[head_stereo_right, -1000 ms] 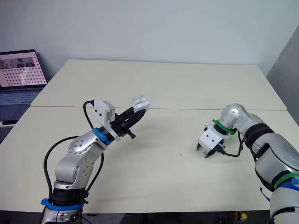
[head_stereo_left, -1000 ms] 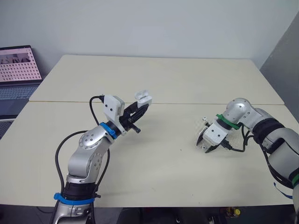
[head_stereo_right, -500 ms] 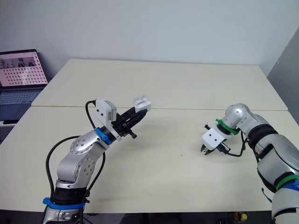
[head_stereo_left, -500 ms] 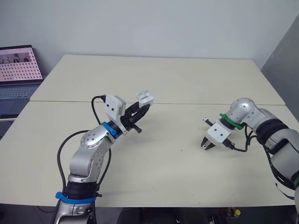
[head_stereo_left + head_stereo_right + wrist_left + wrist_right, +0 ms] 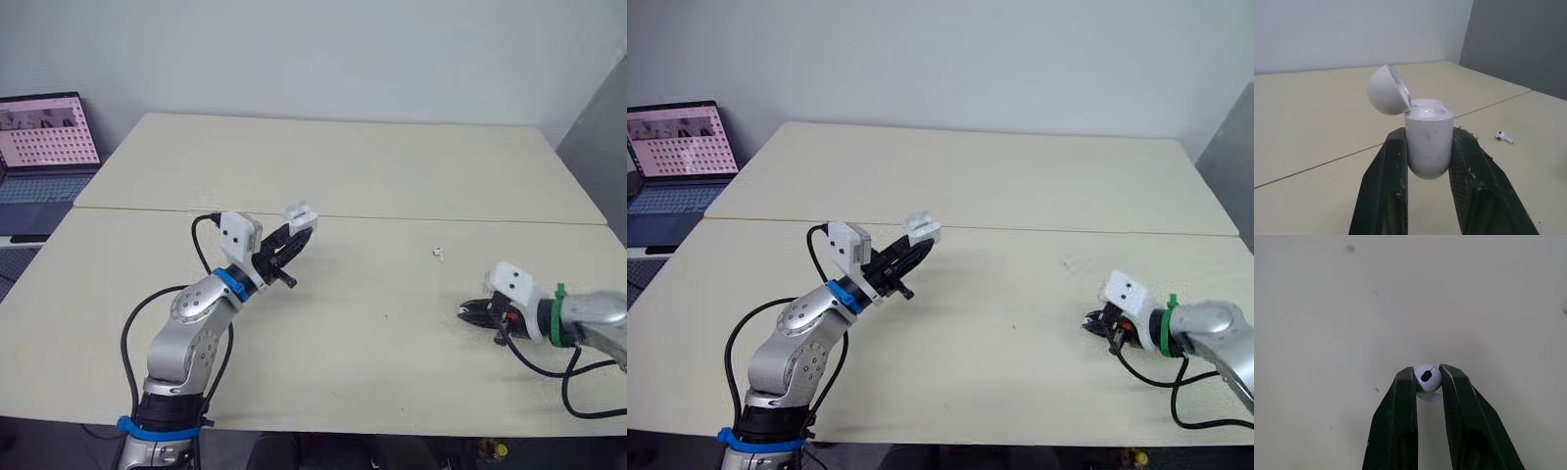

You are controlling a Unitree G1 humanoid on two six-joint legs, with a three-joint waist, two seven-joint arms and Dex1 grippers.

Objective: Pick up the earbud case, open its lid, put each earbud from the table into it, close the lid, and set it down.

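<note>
1. A laptop (image 5: 44, 137) stands open with its screen lit, just beyond the far left corner of the table (image 5: 372, 166).
2. The left gripper (image 5: 297, 231) is raised over the table's left half. Its two black fingers are clamped on the lower body of the white earbud case (image 5: 1428, 142), one on each side.
3. The case sits upright between those fingers, clear of the tabletop. Its lid (image 5: 1385, 90) is swung back on the hinge, leaving the top open.
4. One white earbud (image 5: 439, 254) lies loose on the table right of centre, apart from both grippers and nearer the right one.
5. The right gripper (image 5: 464, 312) is low over the table near its right front edge, pointing toward the robot's left. Its fingers are pinched on a second earbud (image 5: 1427, 377), whose rounded head shows between the fingertips. Whether the gripper touches the tabletop cannot be told.
</note>
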